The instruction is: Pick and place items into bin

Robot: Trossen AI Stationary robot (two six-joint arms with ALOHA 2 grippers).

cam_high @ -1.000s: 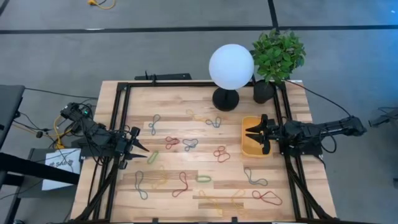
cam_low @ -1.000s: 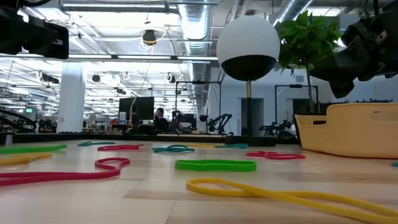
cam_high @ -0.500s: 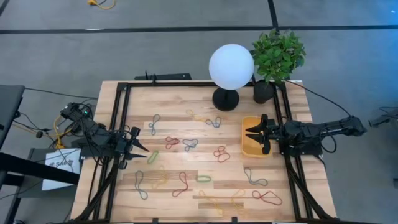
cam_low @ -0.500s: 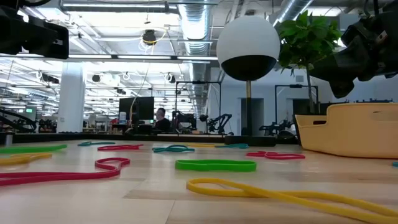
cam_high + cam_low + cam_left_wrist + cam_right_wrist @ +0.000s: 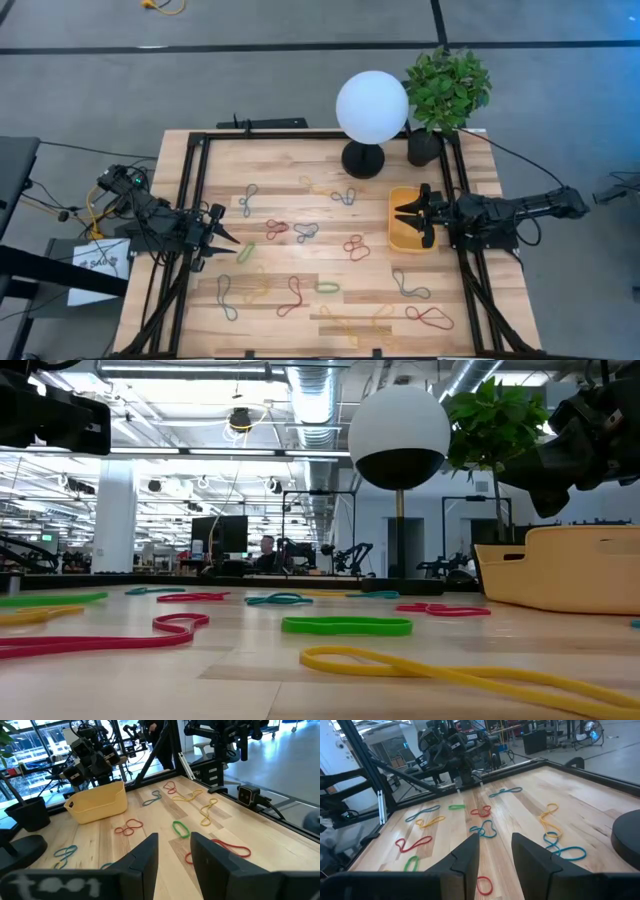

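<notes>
Now I see my right gripper hanging over the small yellow plastic bin at the table's right side, fingers a little apart, holding nothing. My left gripper waits at the left edge, fingers apart and empty. Thin coloured rubber-band loops lie scattered on the wooden table

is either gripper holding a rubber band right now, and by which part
Nothing is held. The left gripper stands open and empty at the table's left edge; the right gripper hangs open and empty above the shallow yellow-orange plastic tray.
</notes>
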